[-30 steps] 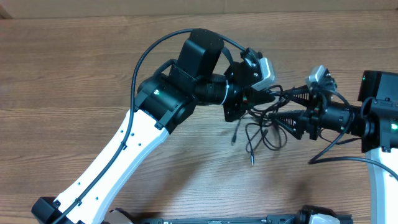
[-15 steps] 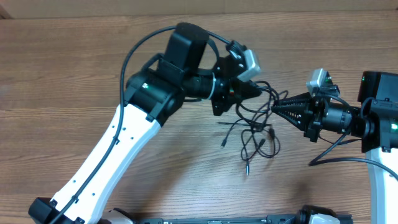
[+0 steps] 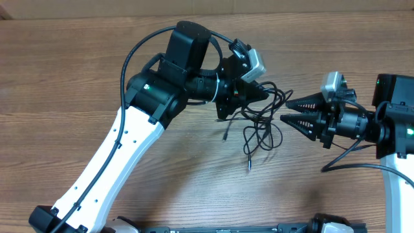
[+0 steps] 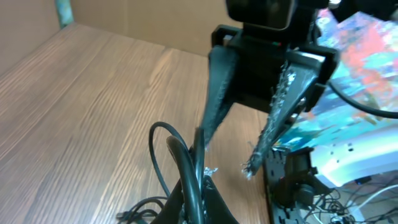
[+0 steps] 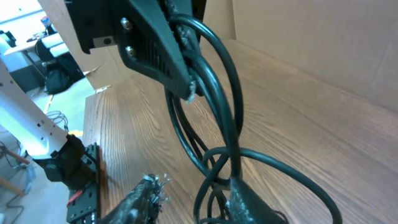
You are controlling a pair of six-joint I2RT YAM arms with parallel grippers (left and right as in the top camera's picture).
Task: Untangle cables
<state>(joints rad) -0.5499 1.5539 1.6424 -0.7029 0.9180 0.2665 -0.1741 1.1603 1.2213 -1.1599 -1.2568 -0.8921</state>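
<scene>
The cables (image 3: 262,126) are thin black cords in a loose tangle hanging in the air between both arms, with plug ends trailing at the lower left. My left gripper (image 3: 264,94) is shut on a strand at the tangle's upper left. In the left wrist view its fingers pinch the cable (image 4: 186,162) at the left gripper (image 4: 198,179). My right gripper (image 3: 283,111) points left at the tangle with its fingers spread. In the right wrist view the right gripper (image 5: 193,190) stands open, and loops of cable (image 5: 235,81) hang from the left gripper's fingers (image 5: 158,50) and pass by its right finger.
The wooden table (image 3: 77,77) runs far to the left and toward the front. A cardboard wall (image 3: 194,5) borders the back edge. The left arm's white link (image 3: 123,155) crosses the front left. The right arm's body (image 3: 394,123) sits at the right edge.
The left gripper has pulled left and back with its strand, dragging the tangle along. The right gripper closed on the cords, then opened again and stands just right of them.
</scene>
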